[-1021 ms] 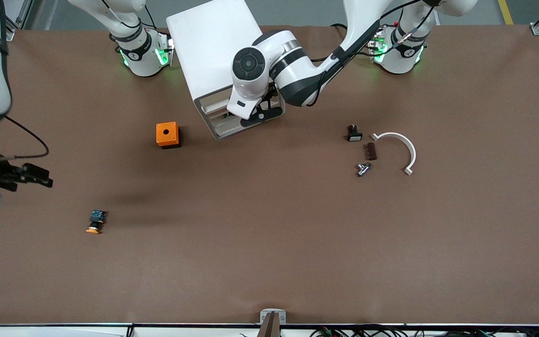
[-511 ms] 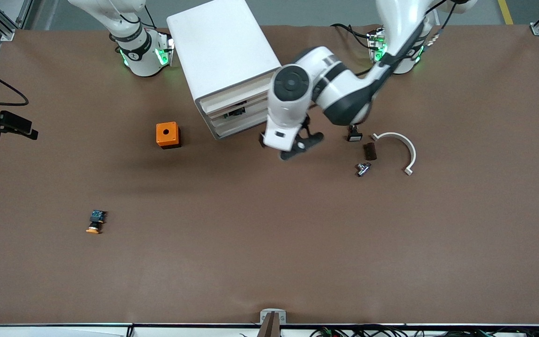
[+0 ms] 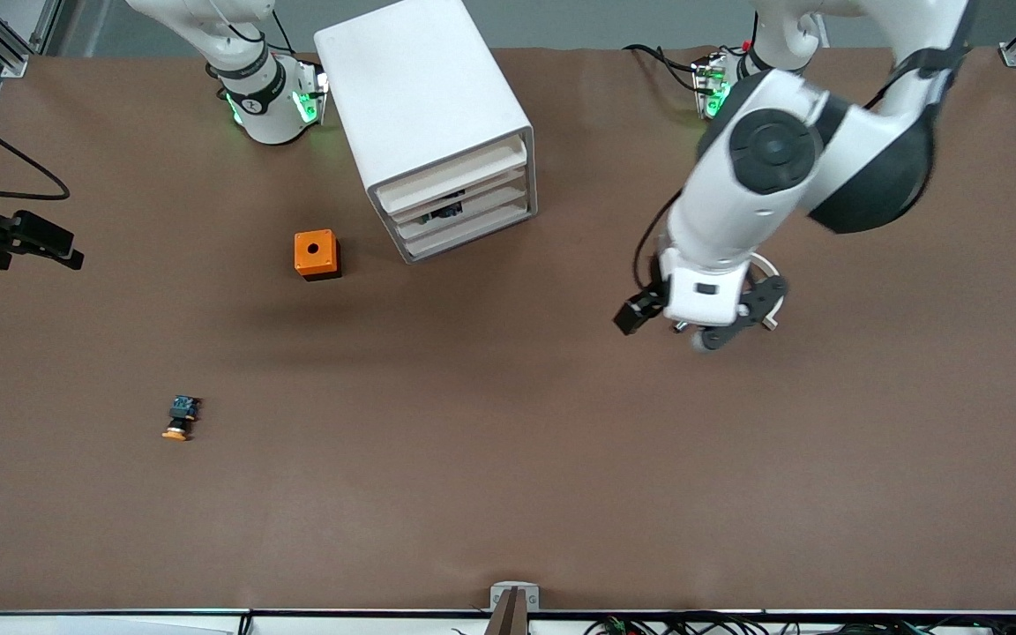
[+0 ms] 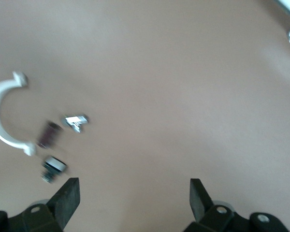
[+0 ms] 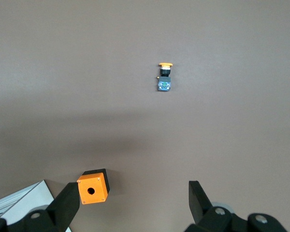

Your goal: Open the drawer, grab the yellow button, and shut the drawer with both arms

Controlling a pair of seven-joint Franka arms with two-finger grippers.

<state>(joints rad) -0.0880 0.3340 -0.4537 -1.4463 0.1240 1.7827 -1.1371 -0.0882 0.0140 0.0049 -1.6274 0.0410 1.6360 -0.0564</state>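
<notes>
well apart from both pincers, button (image 3: 181, 418)

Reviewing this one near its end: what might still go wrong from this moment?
1. The left hand, open and empty, is high over the small parts beside the white curved plastic clamp; dropping too far might scatter them.
2. The tiny orange-capped button lies loose on the brown table; a sweep by the open right hand, over the right arm's end of the table, might knock it.
3. All three white cabinet drawers look shut, though full closure is unclear.
</notes>
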